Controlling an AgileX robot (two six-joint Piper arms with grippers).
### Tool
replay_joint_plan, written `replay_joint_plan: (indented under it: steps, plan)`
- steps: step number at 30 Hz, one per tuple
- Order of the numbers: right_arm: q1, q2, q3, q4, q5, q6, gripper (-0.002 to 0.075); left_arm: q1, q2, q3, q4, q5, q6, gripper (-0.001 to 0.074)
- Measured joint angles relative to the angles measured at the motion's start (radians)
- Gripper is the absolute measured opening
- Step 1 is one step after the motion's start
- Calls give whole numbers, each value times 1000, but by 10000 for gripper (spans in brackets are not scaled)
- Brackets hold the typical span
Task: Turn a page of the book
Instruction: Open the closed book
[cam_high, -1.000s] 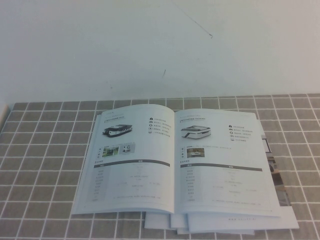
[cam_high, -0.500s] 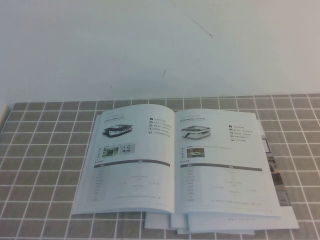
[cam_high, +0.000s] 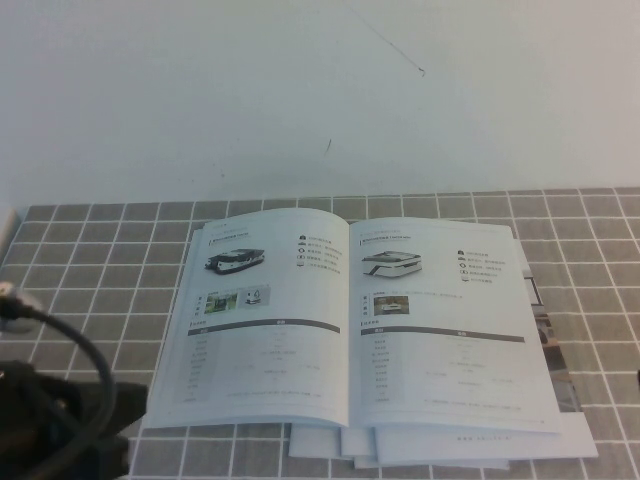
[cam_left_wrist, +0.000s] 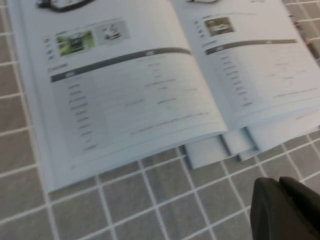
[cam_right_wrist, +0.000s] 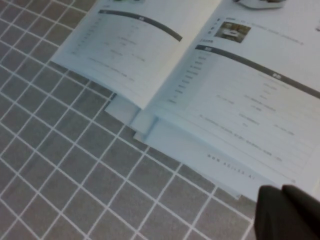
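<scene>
On the grey tiled surface (cam_high: 90, 260) the book (cam_high: 350, 330) is lying open and flat, spine running away from the robot, black-vehicle leaf on the left, the page (cam_high: 450, 330) with the white flat vehicle and spec table on the right. What is changing: a second ago no arm was in the high view, now the left arm with its black cable is entering at the near-left corner, so the left tool (cam_left_wrist: 282, 207) is sitting just off the book's near-left corner, over bare tile, not touching paper; its jaws are pressed together. Right tool (cam_right_wrist: 287, 212) is hovering near the book's near-right corner, jaws pressed together, pinching nothing. Book itself is not shifting between frames. Meaning: both arms are only starting the approach, nothing lifted yet. Edges: loose leaves are sticking out under the near edge (cam_high: 330, 445) and along the right side, stepped, so the top page's free edge is probably easiest to catch at the near-right corner. Room: open tile on the left and near side, wall behind, right margin tighter because of the fanned sheets.
</scene>
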Motion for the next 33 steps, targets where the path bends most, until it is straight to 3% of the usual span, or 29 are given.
replay_joint_plan:
  steps: [6,9,15,22,33]
  plan:
    - [4,220,-33,130,-28,-180,-3,0,225,-46,-344,-64,326,-4]
    - [48,314,-78,141,-58,-200,-3,-8,344,-94,-416,-84,419,-4]
    - [234,502,-206,145,-156,-211,-3,-93,579,-209,-407,-156,479,-4]
    - [416,742,-358,140,-295,-175,-3,-208,762,-250,-398,-373,483,-4]
    - [519,1025,-524,-85,-334,7,-3,-309,994,-252,-409,-587,487,-4]
